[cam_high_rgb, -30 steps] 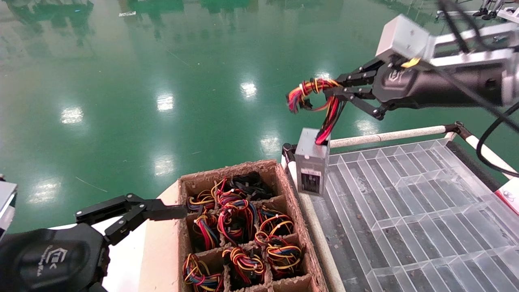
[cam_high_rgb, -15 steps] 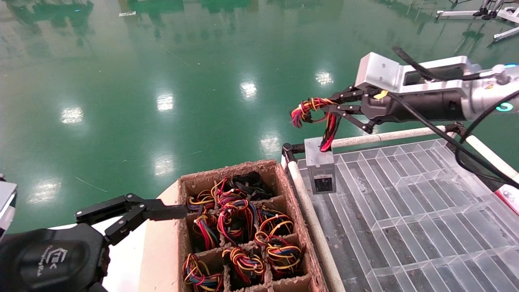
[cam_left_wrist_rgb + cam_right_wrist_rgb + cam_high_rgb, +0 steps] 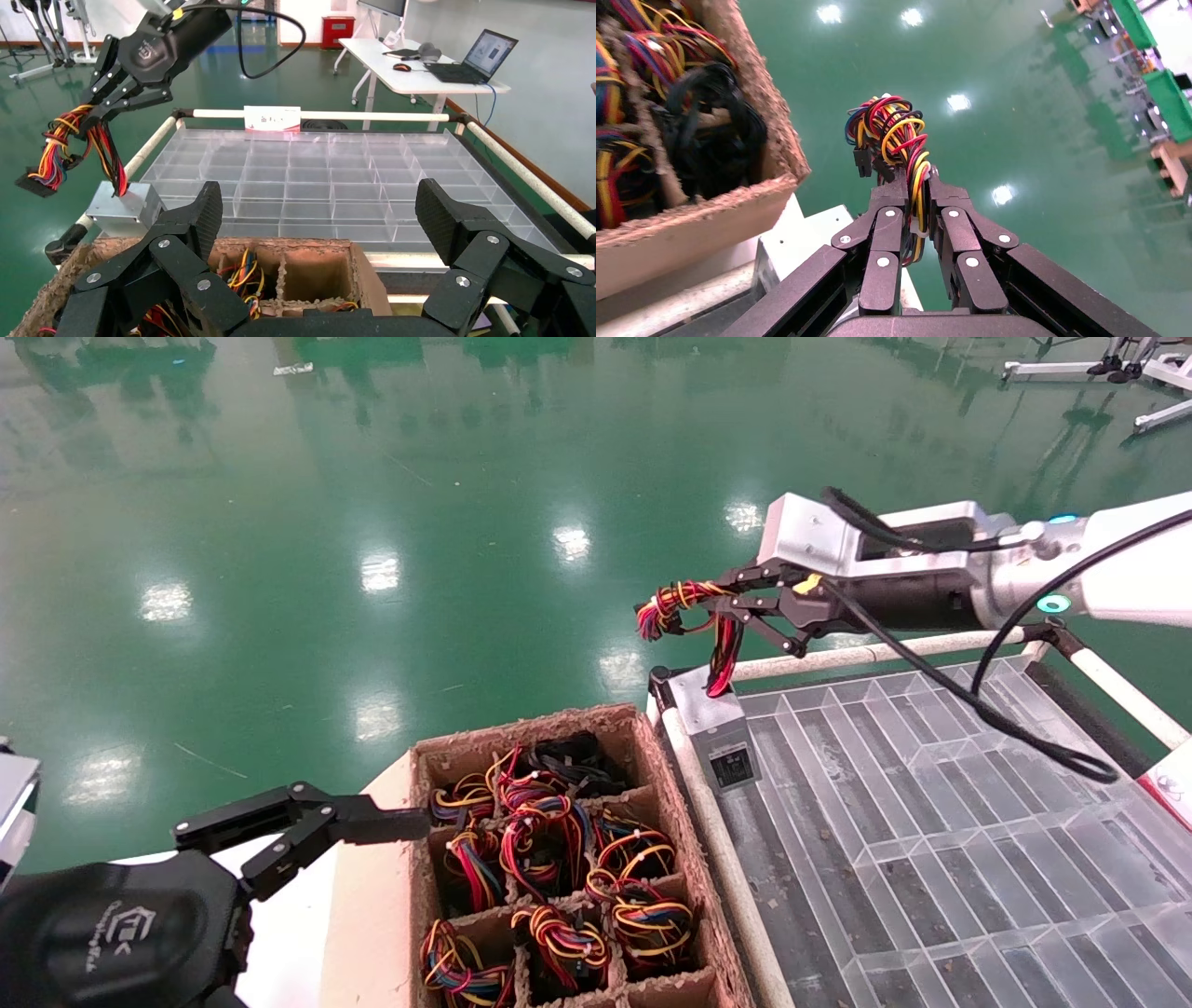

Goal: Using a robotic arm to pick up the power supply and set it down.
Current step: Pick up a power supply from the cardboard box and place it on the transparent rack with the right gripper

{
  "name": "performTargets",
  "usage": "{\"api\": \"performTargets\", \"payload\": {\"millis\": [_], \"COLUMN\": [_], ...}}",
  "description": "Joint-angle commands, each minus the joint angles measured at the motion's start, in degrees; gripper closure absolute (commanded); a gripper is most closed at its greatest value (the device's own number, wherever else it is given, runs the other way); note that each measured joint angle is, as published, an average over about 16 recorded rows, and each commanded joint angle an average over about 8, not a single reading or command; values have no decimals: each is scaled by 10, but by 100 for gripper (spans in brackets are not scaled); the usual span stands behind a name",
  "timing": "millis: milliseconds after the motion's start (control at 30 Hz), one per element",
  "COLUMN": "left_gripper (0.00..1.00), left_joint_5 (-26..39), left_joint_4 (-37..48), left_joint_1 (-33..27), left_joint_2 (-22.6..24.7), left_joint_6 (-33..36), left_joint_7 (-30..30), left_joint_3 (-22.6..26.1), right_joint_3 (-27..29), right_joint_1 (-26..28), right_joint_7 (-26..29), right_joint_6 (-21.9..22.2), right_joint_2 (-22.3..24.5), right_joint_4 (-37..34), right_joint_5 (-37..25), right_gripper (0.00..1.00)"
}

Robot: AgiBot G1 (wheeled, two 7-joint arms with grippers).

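The right gripper (image 3: 722, 609), clamped on the wire bundle (image 3: 675, 607), is setting the power supply (image 3: 715, 724) down at the clear tray's (image 3: 931, 784) far-left corner; next, release. The left gripper (image 3: 307, 831) hangs open beside the cardboard box (image 3: 643, 728).

- Right gripper (image 3: 722, 607): black, thin jointed fingers (image 3: 884, 242) with silver rivets, silver-grey block at the wrist, white forearm with a glowing teal ring, looping black cable.
- Left gripper (image 3: 410, 823): black, white logo on its body.
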Motion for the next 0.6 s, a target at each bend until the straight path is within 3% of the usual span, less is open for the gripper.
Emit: {"api": "performTargets", "payload": {"millis": [33,600], "left_gripper": [0,0], "left_joint_5": [0,0], "left_joint_4": [0,0], "left_joint_1": [0,0], "left_joint_2": [0,0], "left_joint_6": [0,0], "left_joint_7": [0,0], "left_joint_3": [0,0], "right_joint_3": [0,18], "right_joint_1": [1,9], "right_joint_7": [-10,-108], "right_joint_6": [9,73], "right_joint_2": [-8,-59], "right_joint_4": [-18,-177], "right_joint_5": [-1,19], "right_gripper": [100,100]}}
